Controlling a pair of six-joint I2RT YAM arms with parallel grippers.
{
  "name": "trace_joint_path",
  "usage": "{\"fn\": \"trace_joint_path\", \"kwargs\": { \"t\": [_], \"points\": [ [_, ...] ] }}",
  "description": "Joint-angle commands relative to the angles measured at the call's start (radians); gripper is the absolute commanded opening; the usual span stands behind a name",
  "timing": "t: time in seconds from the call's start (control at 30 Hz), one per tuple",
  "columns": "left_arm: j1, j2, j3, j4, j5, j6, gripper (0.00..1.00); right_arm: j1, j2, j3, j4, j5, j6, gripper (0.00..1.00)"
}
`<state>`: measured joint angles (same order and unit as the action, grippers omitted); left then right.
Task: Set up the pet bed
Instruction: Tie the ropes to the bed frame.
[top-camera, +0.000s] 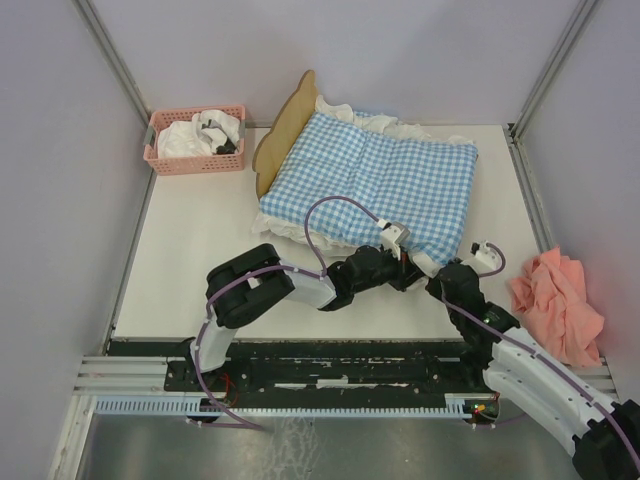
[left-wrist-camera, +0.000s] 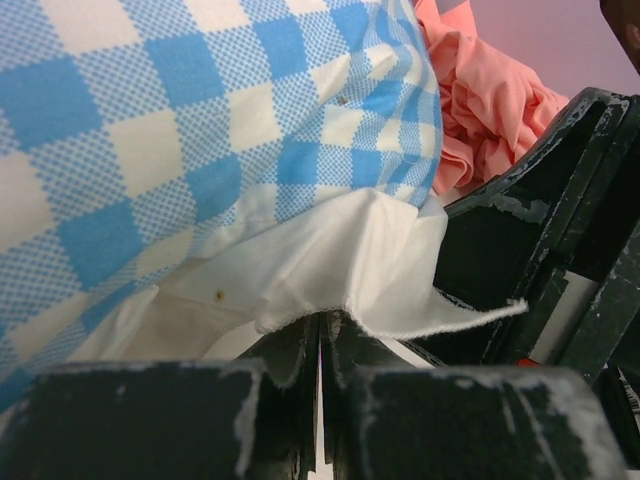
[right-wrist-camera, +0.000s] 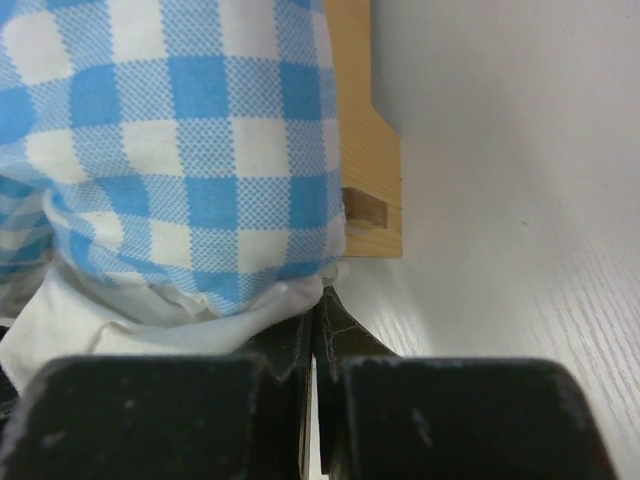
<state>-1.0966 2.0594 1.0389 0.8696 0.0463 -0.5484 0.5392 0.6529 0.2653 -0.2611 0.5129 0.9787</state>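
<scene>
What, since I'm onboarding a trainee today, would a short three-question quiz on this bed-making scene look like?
1. True or false: the left gripper and the right gripper are both shut at the near edge of the gingham bedding.
2. The gingham bedding is: A rolled into a ball; B spread over the pet bed; C lifted into the air.
3. What colour is the crumpled cloth to the right of the bed?
Key: 1 true; 2 B; 3 pink.

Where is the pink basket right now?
In the top view, the pink basket sits far left on the table, just left of the pet bed.
</scene>
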Motion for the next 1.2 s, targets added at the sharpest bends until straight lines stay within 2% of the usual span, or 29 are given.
{"fn": "trace_joint_path", "kwargs": {
  "t": [0.0,0.17,0.33,0.47,0.67,0.83,0.97,1.17],
  "points": [
    [-0.005,-0.038,-0.006,0.072,0.019,-0.016,0.03,-0.005,-0.059,-0.037,0.122,-0.031,-0.081,0.02],
    [-0.005,-0.04,-0.003,0.071,0.019,-0.013,0.03,-0.007,-0.081,-0.073,0.155,-0.039,-0.257,0.02],
    [-0.005,-0.036,-0.004,0.076,0.016,-0.022,0.03,-0.006,0.008,-0.091,0.274,-0.067,-0.327,0.02],
    [-0.004,-0.034,0.002,0.072,0.017,-0.026,0.03,-0.006,0.091,-0.032,0.211,-0.027,-0.326,0.02],
    [-0.005,-0.038,-0.002,0.062,0.006,-0.027,0.03,-0.005,0.062,-0.037,0.222,0.035,-0.33,0.02],
    [-0.005,-0.037,-0.002,0.064,0.003,-0.039,0.03,-0.008,0.12,0.042,0.16,0.108,-0.432,0.02],
    [-0.005,-0.035,0.003,0.067,0.002,-0.049,0.03,-0.01,0.182,0.066,0.2,-0.024,-0.514,0.02],
    [-0.004,-0.04,0.01,0.051,-0.019,-0.064,0.03,-0.009,0.242,0.118,0.212,-0.062,-0.558,0.02]
  ]
}}
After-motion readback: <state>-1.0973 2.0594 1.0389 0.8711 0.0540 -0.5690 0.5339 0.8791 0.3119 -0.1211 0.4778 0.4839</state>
